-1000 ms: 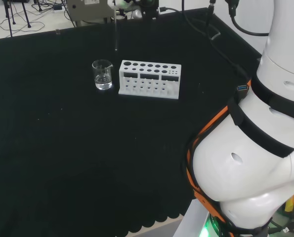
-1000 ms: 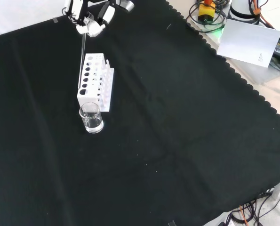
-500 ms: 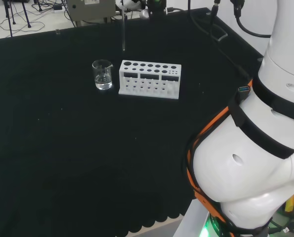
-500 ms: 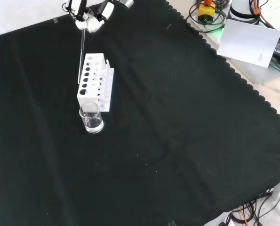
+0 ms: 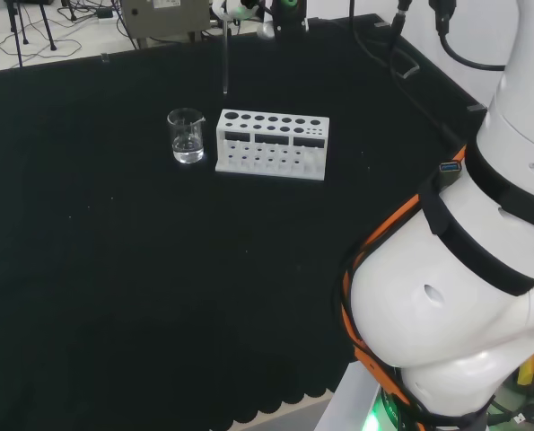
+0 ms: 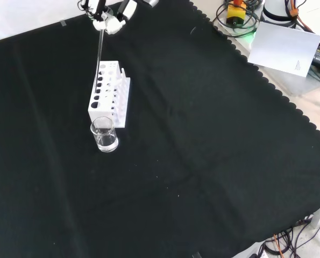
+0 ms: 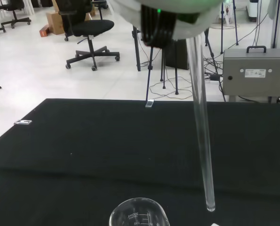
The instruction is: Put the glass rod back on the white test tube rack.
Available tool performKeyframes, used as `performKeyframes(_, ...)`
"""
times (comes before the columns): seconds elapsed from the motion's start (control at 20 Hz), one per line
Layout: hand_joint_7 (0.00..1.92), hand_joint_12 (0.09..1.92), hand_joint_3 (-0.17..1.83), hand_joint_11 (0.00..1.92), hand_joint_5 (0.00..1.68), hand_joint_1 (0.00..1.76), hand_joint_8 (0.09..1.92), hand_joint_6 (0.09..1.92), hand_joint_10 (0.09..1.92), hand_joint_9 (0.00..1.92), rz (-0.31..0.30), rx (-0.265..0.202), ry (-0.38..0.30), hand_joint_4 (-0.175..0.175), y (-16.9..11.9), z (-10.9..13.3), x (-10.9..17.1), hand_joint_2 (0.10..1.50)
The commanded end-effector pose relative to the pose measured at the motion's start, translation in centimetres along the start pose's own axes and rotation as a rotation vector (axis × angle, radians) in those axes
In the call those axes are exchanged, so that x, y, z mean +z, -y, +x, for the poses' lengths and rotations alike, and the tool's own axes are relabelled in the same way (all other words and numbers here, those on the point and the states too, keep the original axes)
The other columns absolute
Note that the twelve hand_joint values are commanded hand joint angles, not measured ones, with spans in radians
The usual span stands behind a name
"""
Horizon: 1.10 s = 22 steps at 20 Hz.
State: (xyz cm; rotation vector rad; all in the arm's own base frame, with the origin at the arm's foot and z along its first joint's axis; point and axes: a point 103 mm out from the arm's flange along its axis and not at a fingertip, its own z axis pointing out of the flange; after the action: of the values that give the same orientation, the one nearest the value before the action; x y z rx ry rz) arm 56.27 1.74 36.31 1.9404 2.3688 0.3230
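Black cloth [image 6: 213, 161] covers the bench, with a pale floor, office chairs [image 7: 88, 28] and a grey box [image 7: 255, 70] in the room beyond. The white rack [image 6: 109, 94] stands on the cloth, its holes unfilled; a beaker [image 6: 104, 134] just beside its end holds a little clear liquid. Above the rack, the hand [image 6: 110, 21] has its fingers pinched on the top of the rod [image 6: 99, 51], which hangs upright, tip clear of the rack

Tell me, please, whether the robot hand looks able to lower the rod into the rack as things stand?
Probably yes: the robot hand holds the rod upright above the rack, whose holes look free; the beaker stands apart.
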Motion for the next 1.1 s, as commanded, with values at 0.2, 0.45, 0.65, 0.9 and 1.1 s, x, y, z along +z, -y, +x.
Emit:
performKeyframes(0.2,1.17,0.89,0.50,1.08,1.16,1.30,1.10,0.49,0.83,1.66,-0.005,-0.007,-0.016,-0.175,1.4,0.0,-0.9,0.80)
performKeyframes(0.45,1.17,0.89,0.50,1.08,1.16,1.30,1.10,0.49,0.83,1.66,-0.015,-0.002,-0.016,-0.175,2.2,0.2,-1.4,0.80)
performKeyframes(0.65,1.17,0.89,0.50,1.08,1.17,1.30,1.10,0.49,0.83,1.66,-0.021,-0.010,-0.005,-0.175,2.5,0.3,-1.5,0.80)
performKeyframes(0.9,1.17,0.89,0.50,1.08,1.17,1.30,1.09,0.49,0.83,1.66,-0.019,-0.015,0.008,-0.175,4.3,1.0,-1.2,0.80)
performKeyframes(1.1,1.17,0.89,0.50,1.08,1.17,1.30,1.09,0.48,0.83,1.66,0.012,-0.005,-0.020,-0.175,5.8,0.5,-1.1,0.80)
